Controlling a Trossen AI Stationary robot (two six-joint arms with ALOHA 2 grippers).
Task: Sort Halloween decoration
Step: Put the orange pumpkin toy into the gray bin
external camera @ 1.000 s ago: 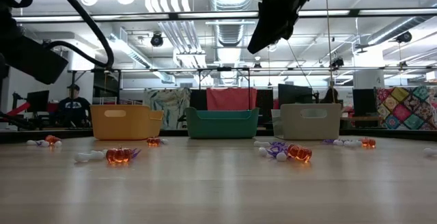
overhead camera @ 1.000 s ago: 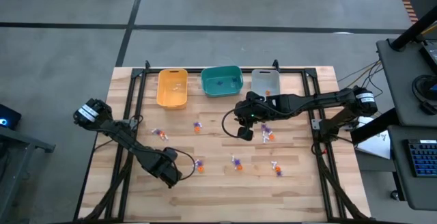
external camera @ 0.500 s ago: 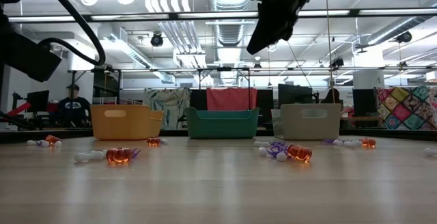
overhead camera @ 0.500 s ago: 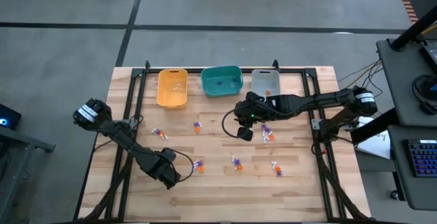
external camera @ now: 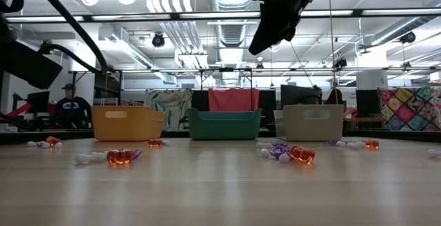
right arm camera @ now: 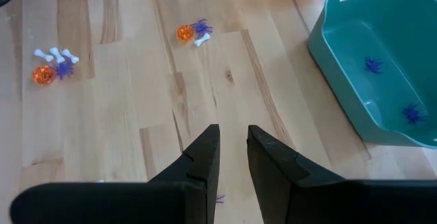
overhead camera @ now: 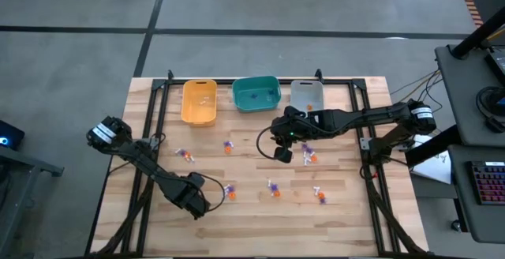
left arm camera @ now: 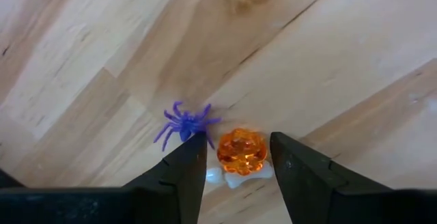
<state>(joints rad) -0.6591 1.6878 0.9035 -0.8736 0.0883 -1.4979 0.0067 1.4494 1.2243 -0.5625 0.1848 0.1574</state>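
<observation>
- Near the front of the table [overhead camera: 347, 212], toward its left half, my left gripper [left arm camera: 237, 157] hangs low over the wood, fingers spread apart and gripping nothing.
- Between those fingers sits an orange pumpkin trinket [left arm camera: 241, 151], with a white bone [left arm camera: 235, 177] touching it and a purple spider [left arm camera: 183, 124] just beside one fingertip.
- From above, this little cluster [overhead camera: 229, 190] is hidden beneath my left gripper [overhead camera: 199, 204].
- My right gripper [right arm camera: 232, 152] is held up over the middle of the table, well above the surface; its fingers stand close together with a narrow gap, empty.
- From above, my right gripper [overhead camera: 282, 150] is in front of the teal bin [overhead camera: 256, 93].
- Two purple spiders [right arm camera: 373, 65] lie inside the teal bin [right arm camera: 321, 36].
- The yellow bin [overhead camera: 199, 102], teal bin and grey bin [overhead camera: 307, 95] stand in a row along the far edge.
- The rest of the trinkets [overhead camera: 311, 156] lie scattered in small orange, purple and white clusters across the middle and front of the table.
- From table height, the clusters [external camera: 120, 156] lie in front of the three bins.
- A person [external camera: 71, 105] sits in the room behind.
</observation>
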